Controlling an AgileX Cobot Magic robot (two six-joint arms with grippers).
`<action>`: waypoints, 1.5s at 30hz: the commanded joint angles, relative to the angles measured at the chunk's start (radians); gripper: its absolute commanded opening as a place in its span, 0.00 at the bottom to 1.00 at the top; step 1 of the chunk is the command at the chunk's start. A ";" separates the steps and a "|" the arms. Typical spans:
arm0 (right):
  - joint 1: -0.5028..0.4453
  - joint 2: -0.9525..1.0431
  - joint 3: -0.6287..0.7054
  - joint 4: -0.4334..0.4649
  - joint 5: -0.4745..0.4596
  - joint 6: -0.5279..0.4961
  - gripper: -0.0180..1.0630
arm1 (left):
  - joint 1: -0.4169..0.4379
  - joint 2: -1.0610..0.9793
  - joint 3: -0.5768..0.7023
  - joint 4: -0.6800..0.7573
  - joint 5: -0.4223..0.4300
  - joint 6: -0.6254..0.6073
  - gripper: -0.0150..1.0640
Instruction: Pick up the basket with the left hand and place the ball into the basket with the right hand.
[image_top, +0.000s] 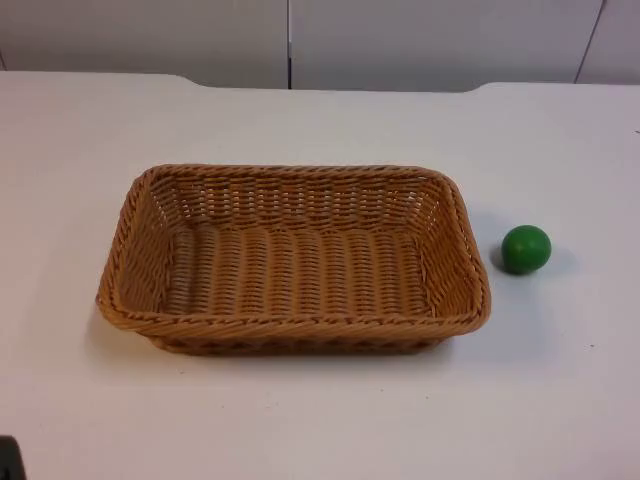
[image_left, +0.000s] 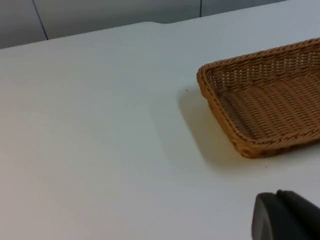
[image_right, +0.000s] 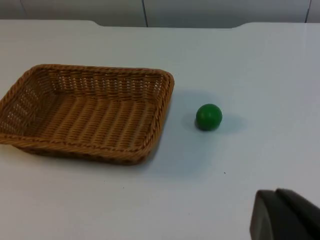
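An empty brown wicker basket (image_top: 290, 172) sits flat on the middle of the white table. A small green ball (image_top: 525, 249) lies on the table just to the right of it, a short gap from the basket's right rim. In the left wrist view my left gripper (image_left: 286, 218) hangs back over bare table, well away from the basket's left end (image_left: 215, 107). In the right wrist view my right gripper (image_right: 285, 215) stays far short of the ball (image_right: 208, 117) and the basket (image_right: 100, 69). Neither gripper touches anything.
The white table (image_top: 320, 420) ends at the grey partition wall (image_top: 290, 40) behind the basket. A small black shape (image_top: 8, 460) sits at the front left corner of the top view. Open table lies around the basket and ball.
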 joint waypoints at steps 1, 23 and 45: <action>0.002 -0.005 0.005 0.003 -0.008 0.002 0.01 | -0.004 -0.004 0.000 -0.008 -0.006 0.000 0.01; 0.002 -0.005 0.005 0.003 -0.008 0.002 0.01 | -0.005 1.216 -0.331 -0.493 0.054 0.246 0.01; 0.002 -0.005 0.005 0.003 -0.008 0.002 0.01 | -0.027 1.707 -0.561 -0.548 -0.259 0.281 0.58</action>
